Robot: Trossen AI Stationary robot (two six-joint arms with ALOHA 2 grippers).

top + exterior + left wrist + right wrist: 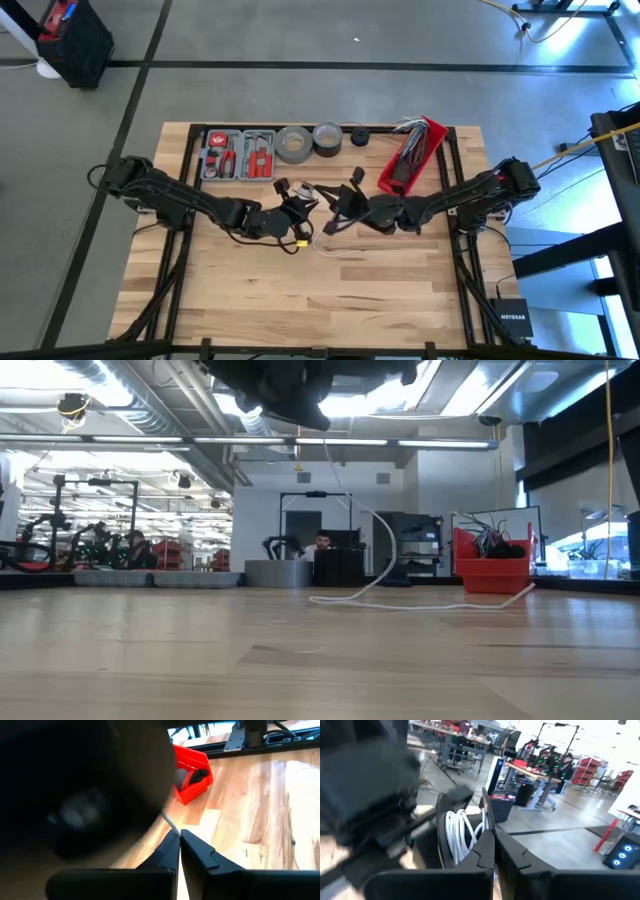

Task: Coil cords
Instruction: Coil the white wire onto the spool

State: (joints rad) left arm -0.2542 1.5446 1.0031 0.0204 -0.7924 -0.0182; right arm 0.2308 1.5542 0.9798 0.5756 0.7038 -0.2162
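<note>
The cord is thin and white. Several of its loops [461, 834] are wound on a dark spool, and my right gripper [493, 834] is shut on its rim above the table's middle [342, 204]. My left gripper [179, 836] is shut on a single strand [169, 821] right beside it [298, 212]. In the low view my left gripper is a dark mass at the top. From it a strand [384, 545] hangs down in a curve, and its tail [420, 605] lies on the table toward the red bin. My left gripper pinches one strand of the cord [172, 827] between its two fingertips. The strand runs on from the tips toward my other arm, clear of the table. My right gripper holds the spool, which is lifted clear of the table. The fingers point roughly level. The spool's rim is between them.
A red bin [410, 155] holding wires stands at the far right. Two tape rolls [293, 143] and a grey tool tray [238, 155] line the far edge. The wooden table [300, 300] shows bare boards on its near half.
</note>
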